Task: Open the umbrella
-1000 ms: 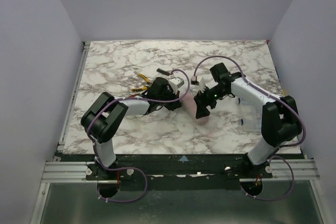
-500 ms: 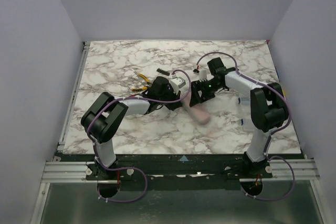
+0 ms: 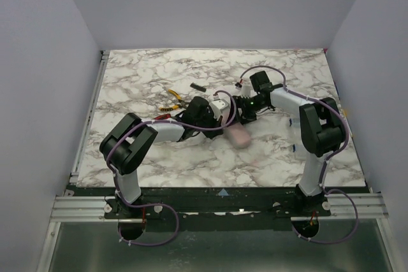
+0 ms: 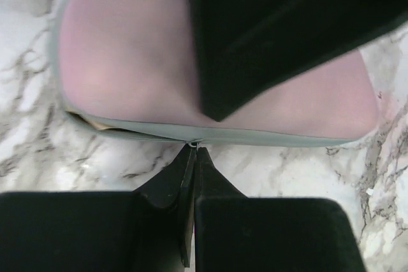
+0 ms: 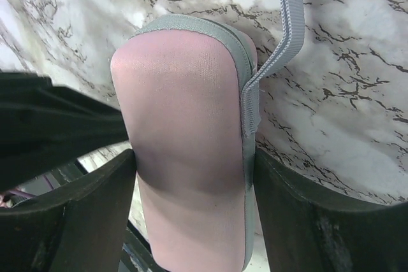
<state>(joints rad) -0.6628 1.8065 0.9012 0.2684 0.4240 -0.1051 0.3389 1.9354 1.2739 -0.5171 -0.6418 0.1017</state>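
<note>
The umbrella (image 3: 237, 136) lies mid-table as a pink oblong case with a grey zip seam; nothing of its canopy or shaft shows. In the left wrist view the umbrella (image 4: 127, 62) lies crosswise, and my left gripper (image 4: 194, 148) is shut with its tips pinching a small metal zip pull at the seam. The right wrist view shows the umbrella (image 5: 185, 113) running lengthwise between the fingers of my right gripper (image 5: 194, 170), which press its two long sides. From above, the left gripper (image 3: 227, 124) and right gripper (image 3: 241, 116) meet at the case's far end.
A grey strap (image 5: 280, 36) trails from the case across the marble. Yellow-handled pliers (image 3: 171, 97) and a small black item (image 3: 197, 86) lie behind the left arm. A red-handled tool (image 3: 162, 118) shows by its forearm. A clear plastic box sits at the right.
The right gripper has slid back along the case toward the left gripper and narrowed onto its sides. The case's near end has swung a little left. The left gripper stays shut.
</note>
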